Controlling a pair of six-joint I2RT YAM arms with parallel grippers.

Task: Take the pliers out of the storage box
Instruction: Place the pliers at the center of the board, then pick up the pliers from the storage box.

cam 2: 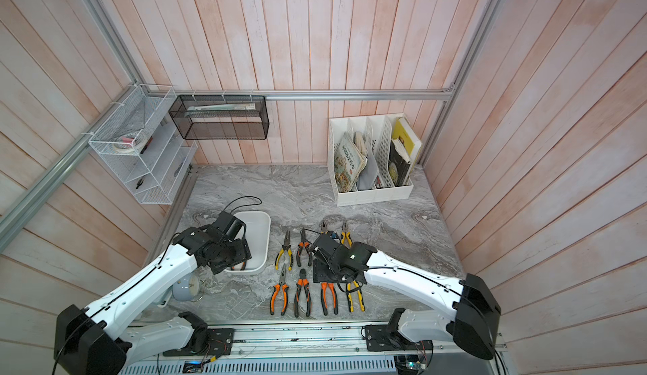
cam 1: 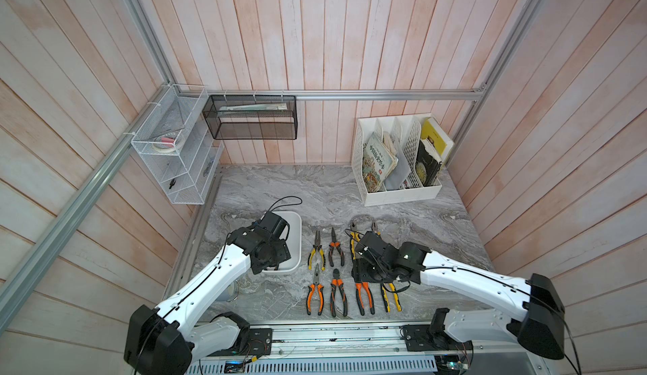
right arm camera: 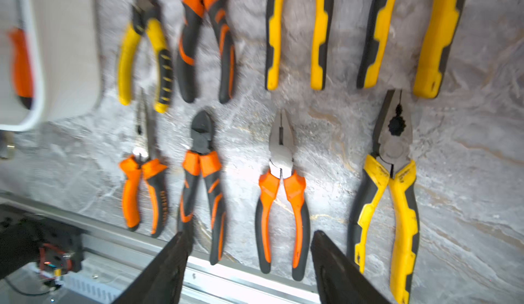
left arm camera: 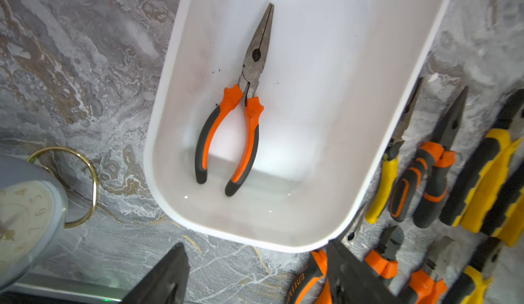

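One orange-handled pliers [left arm camera: 246,98] lies in the white box [left arm camera: 340,104] below the left pincer [left arm camera: 255,257], spread wide, empty. Eight other pliers [right arm camera: 280,192] line the tabletop [right arm camera: 467,146] just beside it, under the right pincer [right arm camera: 251,236], likewise spread, empty. A clock [left arm camera: 25,214] stands near the box.

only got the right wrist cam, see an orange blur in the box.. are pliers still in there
Observer: Yes, one pair of needle-nose pliers with orange and black handles lies flat on the floor of the box.
Operator: ok is the left end effector on it
Observer: No, the left end effector hovers above the box's near end, open and empty.
Operator: anything close by there
Observer: A small clock sits on the table just outside the box's near left corner.
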